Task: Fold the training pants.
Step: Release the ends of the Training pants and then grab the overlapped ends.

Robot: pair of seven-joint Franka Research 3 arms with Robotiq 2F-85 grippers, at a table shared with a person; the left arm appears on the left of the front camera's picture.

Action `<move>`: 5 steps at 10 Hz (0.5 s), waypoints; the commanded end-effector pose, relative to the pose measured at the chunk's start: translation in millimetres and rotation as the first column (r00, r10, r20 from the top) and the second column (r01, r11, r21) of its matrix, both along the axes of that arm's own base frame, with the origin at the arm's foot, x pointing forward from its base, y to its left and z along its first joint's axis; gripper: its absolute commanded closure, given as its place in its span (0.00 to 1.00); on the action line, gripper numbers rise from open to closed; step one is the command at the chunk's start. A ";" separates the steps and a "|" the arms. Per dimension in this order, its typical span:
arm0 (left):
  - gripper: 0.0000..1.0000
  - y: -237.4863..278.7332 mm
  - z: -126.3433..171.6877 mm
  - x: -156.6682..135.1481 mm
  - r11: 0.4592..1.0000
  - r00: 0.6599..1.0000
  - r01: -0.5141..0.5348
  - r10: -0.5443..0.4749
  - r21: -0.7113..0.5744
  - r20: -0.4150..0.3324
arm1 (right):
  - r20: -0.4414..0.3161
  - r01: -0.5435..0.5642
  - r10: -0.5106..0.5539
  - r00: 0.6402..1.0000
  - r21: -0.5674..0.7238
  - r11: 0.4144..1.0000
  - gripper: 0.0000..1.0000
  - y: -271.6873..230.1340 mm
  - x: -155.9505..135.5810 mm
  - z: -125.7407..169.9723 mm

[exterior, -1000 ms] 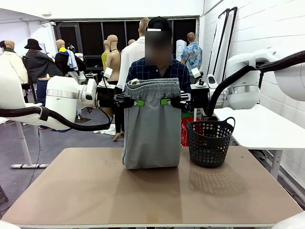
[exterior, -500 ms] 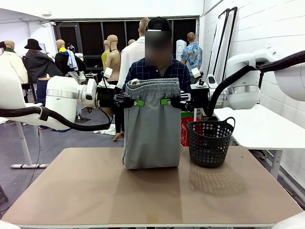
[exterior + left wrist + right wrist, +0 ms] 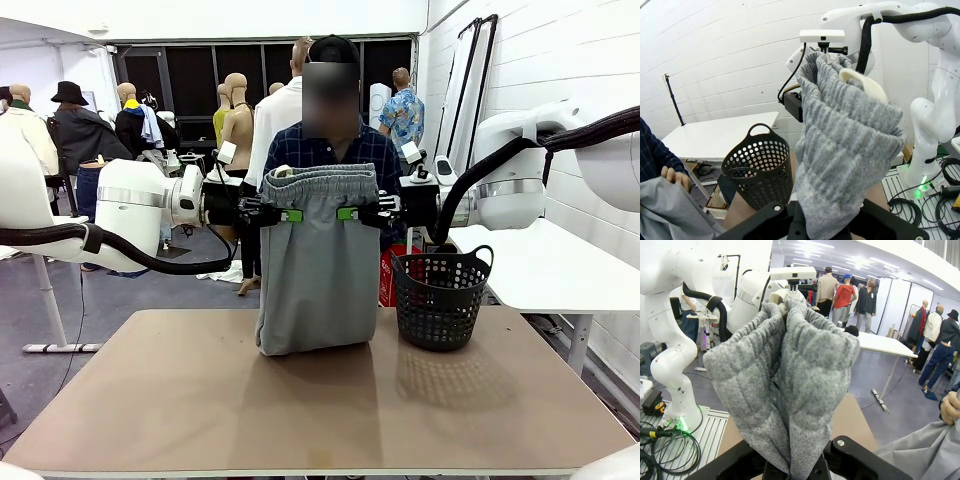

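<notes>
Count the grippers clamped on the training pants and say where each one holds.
2. The left gripper is shut on the training pants just below the waistband at their left edge, the right gripper at their right edge, level with it. None seems hidden.

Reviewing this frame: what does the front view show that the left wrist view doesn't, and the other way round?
Front view: the training pants hang by the waistband between the left gripper and right gripper, both shut on it, their lower end off the table, a person standing behind. Left wrist view: the ribbed waistband bunched close up, and the person's hand gripping grey fabric at lower left. Both: the pants and the black basket.
</notes>
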State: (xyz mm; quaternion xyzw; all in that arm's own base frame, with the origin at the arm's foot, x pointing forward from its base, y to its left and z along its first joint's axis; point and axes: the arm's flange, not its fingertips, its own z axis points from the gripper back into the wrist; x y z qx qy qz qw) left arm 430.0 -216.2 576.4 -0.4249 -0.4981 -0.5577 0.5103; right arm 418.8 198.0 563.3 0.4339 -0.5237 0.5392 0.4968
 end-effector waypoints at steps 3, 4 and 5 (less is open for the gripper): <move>1.00 0.1 0.9 -3.8 1.000 1.000 -0.010 0.011 -0.024 0.022 | 0.001 -0.001 0.001 1.000 0.012 1.000 1.00 0.8 -1.1 2.4; 1.00 0.1 0.9 -3.8 1.000 1.000 -0.010 0.011 -0.024 0.022 | 0.001 -0.001 0.001 1.000 0.012 1.000 1.00 0.8 -1.1 2.4; 1.00 0.1 0.9 -3.8 1.000 1.000 -0.010 0.011 -0.024 0.022 | 0.001 -0.001 0.001 1.000 0.012 1.000 1.00 0.8 -1.1 2.4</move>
